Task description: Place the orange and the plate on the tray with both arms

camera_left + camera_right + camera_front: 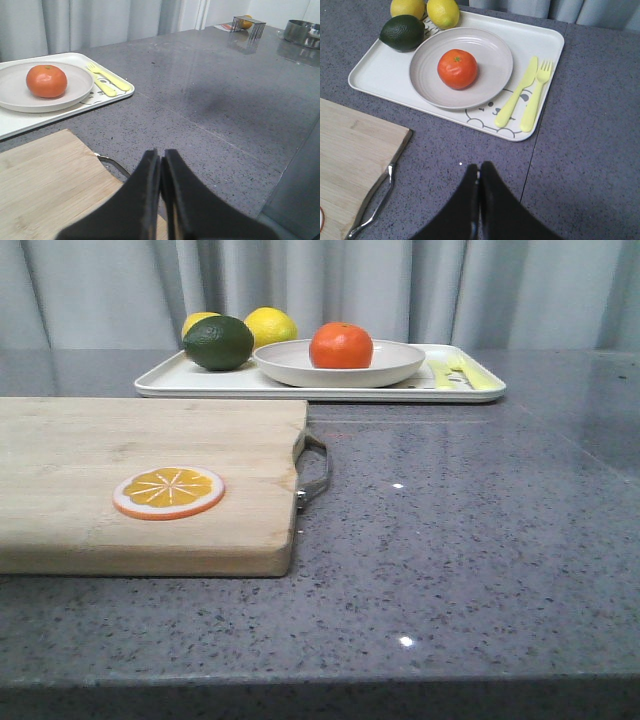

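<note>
A wooden cutting board (140,480) with a metal handle (314,474) is lying on the grey speckled countertop (470,530), and a flat orange slice disc (168,491) is resting on it. Farther back, two yellow lemons (270,326) and a dark green avocado (218,343) are sitting together before grey curtains (330,285).

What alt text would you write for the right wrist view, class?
An orange sits on a round plate on a white tray, beside a dark green fruit, two lemons and yellow cutlery. Closed gripper fingers hover over the grey counter.
</note>
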Controlling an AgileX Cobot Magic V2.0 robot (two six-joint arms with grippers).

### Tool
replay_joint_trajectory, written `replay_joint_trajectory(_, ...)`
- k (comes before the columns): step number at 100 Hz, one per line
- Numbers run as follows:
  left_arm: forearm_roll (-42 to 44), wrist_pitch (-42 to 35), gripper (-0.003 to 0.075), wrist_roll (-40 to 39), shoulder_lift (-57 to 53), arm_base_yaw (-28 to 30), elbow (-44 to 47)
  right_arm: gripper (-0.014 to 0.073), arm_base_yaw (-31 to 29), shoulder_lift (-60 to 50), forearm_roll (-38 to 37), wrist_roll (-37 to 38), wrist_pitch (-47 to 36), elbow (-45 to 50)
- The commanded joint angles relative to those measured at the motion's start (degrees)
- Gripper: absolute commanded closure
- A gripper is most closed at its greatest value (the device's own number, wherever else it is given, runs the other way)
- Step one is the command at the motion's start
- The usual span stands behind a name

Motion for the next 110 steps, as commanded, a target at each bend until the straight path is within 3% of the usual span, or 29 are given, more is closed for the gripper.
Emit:
replay_joint_trajectory(1,-0.4,-4.14,0.0741,0.18,-0.09,0.16,-1.6,0.0661,-0.02,-7.26,0.64,-1.04,-8.16,6.14)
replay_joint_trajectory(26,-0.4,-4.21,0.0741,0.18,-0.09,0.16,-1.6,0.0661,-0.02,-21.43,0.64,-2.34,-15.05,23.99)
replay_joint_trajectory(59,-0.4,-4.21,0.0741,0.18,-0.09,0.16,-1.6,0.0661,-0.02,-42.1,0.59,-2.34,-19.42,40.96)
replay_joint_trajectory(85,-0.4,-4.21,0.0741,0.18,-0.09,0.16,-1.6,0.0661,-0.02,-54.4,0.59,-2.34,-19.42,48.24)
replay_joint_trajectory(110,-0.4,-4.21,0.0741,0.18,-0.09,0.16,-1.6,0.0661,-0.02,-56.69,0.9,-2.34,-16.35,49.33)
